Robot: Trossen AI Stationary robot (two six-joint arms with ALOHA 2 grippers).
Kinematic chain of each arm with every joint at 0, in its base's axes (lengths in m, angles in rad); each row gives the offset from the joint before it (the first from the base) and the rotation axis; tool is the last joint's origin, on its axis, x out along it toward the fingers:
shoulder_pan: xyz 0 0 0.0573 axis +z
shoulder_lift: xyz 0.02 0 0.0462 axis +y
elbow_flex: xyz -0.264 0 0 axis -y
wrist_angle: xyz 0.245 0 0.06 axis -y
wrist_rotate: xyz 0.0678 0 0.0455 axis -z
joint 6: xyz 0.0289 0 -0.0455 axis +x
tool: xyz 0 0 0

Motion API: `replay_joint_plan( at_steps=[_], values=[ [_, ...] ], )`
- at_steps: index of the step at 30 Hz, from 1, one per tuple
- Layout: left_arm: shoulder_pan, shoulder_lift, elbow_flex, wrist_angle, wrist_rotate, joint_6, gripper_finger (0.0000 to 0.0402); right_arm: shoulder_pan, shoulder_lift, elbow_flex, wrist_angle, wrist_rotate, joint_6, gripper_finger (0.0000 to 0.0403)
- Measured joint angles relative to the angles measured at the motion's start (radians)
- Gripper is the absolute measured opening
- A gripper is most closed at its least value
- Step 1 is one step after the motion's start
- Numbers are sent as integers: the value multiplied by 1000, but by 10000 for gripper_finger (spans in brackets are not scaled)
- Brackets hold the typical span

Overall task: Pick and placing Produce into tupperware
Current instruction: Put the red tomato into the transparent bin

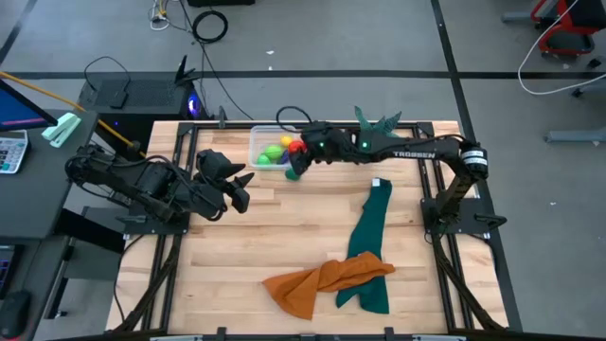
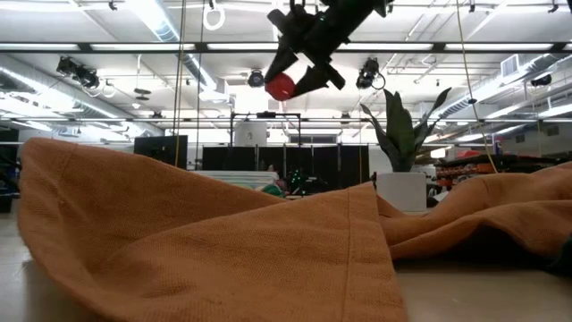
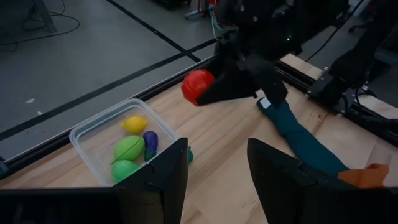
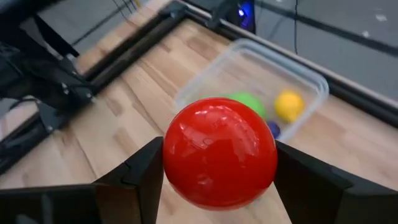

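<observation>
The clear tupperware (image 1: 268,149) stands at the table's far middle. In it lie a yellow piece (image 3: 134,124), a purple one (image 3: 150,143) and two light green ones (image 3: 129,148). A dark green piece (image 1: 293,174) lies on the wood by the container's near right corner. My right gripper (image 1: 299,150) hangs above the container's right edge, shut on a red round piece (image 4: 219,152). My left gripper (image 1: 239,186) waits open to the left of the container, nothing between its fingers. My right gripper pinches the red piece between its two fingers, one on each opposite side (image 4: 169,155). The fingers come from the table's right, slanting down. The piece sits at their free ends (image 3: 198,86), lifted clear of table and container.
An orange cloth (image 1: 322,279) lies crumpled at the near middle, over a long teal cloth (image 1: 369,227) that runs toward the far right. A spiky potted plant (image 1: 379,121) stands at the far edge behind my right arm. Bare wood lies between the cloths and my left gripper.
</observation>
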Motion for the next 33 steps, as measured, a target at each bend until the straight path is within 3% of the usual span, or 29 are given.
replay_joint_plan(
  at_steps=[11, 17, 23, 33],
  values=[
    [0, 0, 0, 1, 0, -15, 172, -27, 20, 1, 190, -57, -128, 220],
    [0, -1, 0, 9, 0, -15, 172, -27, 58, 20, 209, -90, -154, 220],
    [0, -1, 0, 26, 6, -15, 172, -27, 175, 202, 204, -118, -253, 220],
    [-20, -1, 0, 38, 26, -24, 172, -91, 466, 646, -70, -36, -323, 220]
  ],
)
